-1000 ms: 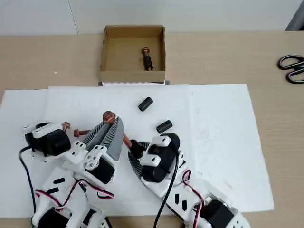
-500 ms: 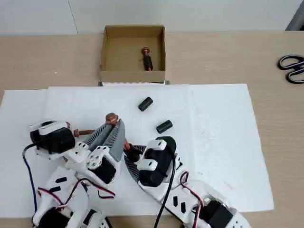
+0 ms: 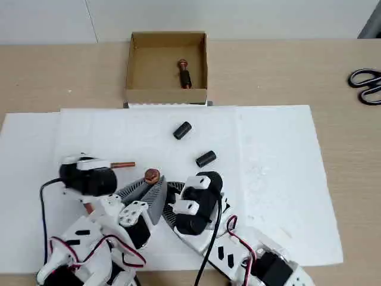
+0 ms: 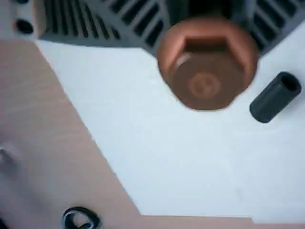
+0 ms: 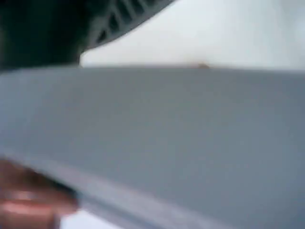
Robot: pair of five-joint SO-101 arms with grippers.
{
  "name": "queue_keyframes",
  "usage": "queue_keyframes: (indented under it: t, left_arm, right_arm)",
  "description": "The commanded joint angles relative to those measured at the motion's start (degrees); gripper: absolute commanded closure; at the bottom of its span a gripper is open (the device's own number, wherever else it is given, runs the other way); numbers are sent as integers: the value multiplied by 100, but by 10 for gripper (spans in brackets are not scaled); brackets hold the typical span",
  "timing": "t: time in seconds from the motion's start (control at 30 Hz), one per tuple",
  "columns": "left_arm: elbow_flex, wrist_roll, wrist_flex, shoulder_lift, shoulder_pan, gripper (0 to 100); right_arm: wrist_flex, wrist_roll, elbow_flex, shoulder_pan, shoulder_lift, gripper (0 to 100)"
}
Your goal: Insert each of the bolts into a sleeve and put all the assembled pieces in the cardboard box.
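Copper bolt [image 4: 207,62] clamped between left gripper [image 3: 153,181] fingers, head past fingertips. Can be dropped if grip is loosened; black sleeve [image 4: 275,97] near fingertips can be knocked away.

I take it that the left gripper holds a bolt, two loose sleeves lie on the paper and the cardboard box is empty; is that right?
Not quite: the cardboard box is not empty; the high view shows one assembled piece lying in it. The rest stands: the left gripper holds a bolt, and a far sleeve and a near sleeve lie loose on the paper.
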Motion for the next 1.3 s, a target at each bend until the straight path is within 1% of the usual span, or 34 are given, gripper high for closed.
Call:
queue_keyframes:
  t: [0.0,0.27,0.33,0.43,0.5,0.77,0.83,0.93,1.0,1.27]
  left_arm:
    - [22,-211,-9,-62,105,994]
    - [-154,-246,-18,-62,62,991]
    - [-163,-246,18,-62,62,954]
    - [-171,-237,141,-62,62,859]
    - [-171,-237,237,-62,62,818]
    - [-180,-290,404,-53,26,805]
    - [-154,-563,501,-53,-273,805]
    - [-92,-1125,633,-53,-923,804]
    - [-101,-1257,668,-53,-1213,804]
    - [-347,-1152,633,-53,-1275,804]
  right_arm:
    - [-207,-18,-79,-31,-66,995]
    - [-330,-18,-79,-31,-66,995]
    - [-391,-9,-79,-31,-66,995]
    - [-400,-9,-79,-31,-66,995]
    - [-382,-9,-79,-31,-66,995]
    - [-356,-9,-79,-31,-66,995]
    - [-356,-9,-79,-31,-66,995]
    - [-356,-9,-79,-31,-66,995]
    - [-356,-9,-79,-31,-66,995]
    - [-356,-9,-44,-31,-57,995]
